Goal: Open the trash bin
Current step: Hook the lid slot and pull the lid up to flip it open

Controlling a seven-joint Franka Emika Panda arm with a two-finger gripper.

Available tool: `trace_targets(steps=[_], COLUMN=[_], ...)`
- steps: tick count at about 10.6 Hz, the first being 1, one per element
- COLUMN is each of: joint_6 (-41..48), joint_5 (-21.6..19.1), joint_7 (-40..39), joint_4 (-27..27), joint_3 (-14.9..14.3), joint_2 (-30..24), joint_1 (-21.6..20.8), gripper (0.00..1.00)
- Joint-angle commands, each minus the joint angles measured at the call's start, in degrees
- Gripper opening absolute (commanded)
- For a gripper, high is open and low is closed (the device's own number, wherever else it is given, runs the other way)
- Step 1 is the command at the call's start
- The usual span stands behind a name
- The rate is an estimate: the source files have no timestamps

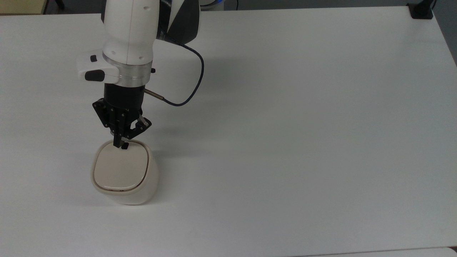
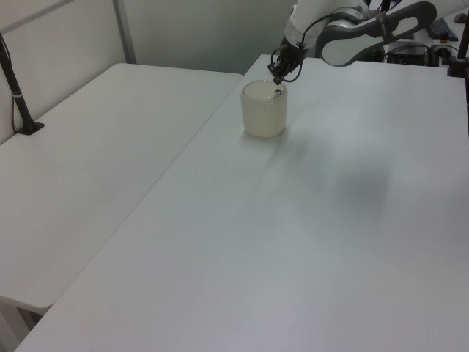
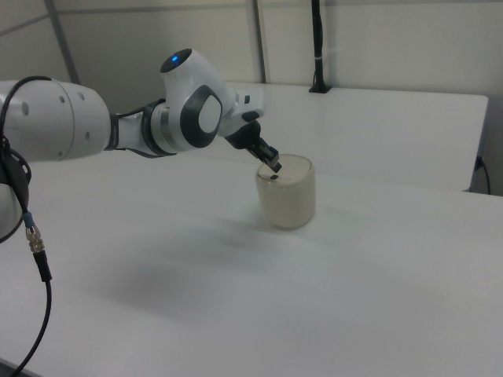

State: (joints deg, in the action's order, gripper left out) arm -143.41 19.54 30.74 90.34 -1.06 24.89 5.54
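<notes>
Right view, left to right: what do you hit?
Dangling black cable → white arm → tool at the lid's near edge → trash bin → black pole at the back.

The trash bin (image 1: 123, 178) is a small cream-beige container with a rounded-square outline and smooth sides that narrow slightly toward the base. It stands upright on the white surface (image 1: 285, 142), toward the top view's left. Its flat lid (image 1: 120, 167) lies shut, level with the rim. A small black button (image 1: 125, 146) sits at the lid's far edge in the top view, the edge nearest the arm.
</notes>
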Motion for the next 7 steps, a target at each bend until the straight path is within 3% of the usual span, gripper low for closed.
trace_targets(steps=[1, 7], joint_6=[-1.2, -1.0], joint_5=[1.4, 1.0], joint_7=[1.6, 1.8], joint_4=[-0.8, -0.8], joint_3=[-0.9, -0.8], joint_2=[2.0, 1.1], joint_1=[-0.6, -0.4], gripper=[0.05, 0.05])
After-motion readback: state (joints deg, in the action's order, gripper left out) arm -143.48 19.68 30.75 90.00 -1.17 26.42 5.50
